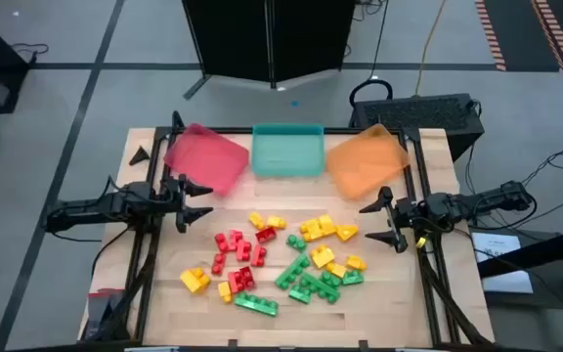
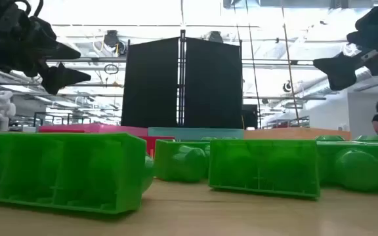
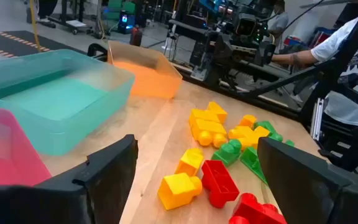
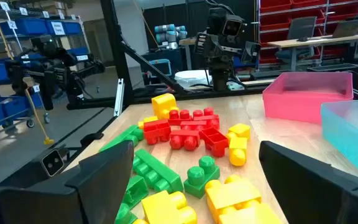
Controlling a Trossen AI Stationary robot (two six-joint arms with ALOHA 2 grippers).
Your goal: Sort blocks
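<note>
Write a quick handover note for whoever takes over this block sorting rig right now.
Left pincer: open, empty, hovering at the table's left edge near the red tray.
Right pincer: open, empty, hovering at the right edge near the orange tray.
Blocks: red, yellow and green, all loose in a mixed pile on the table in front of the trays.
Done: nothing sorted; the red, teal tray and orange trays look empty.
Left: every block.

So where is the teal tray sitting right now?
In the high view the teal tray sits at the middle of the table's far edge, between the red tray on the left and the orange tray on the right, beyond the blocks.
</note>
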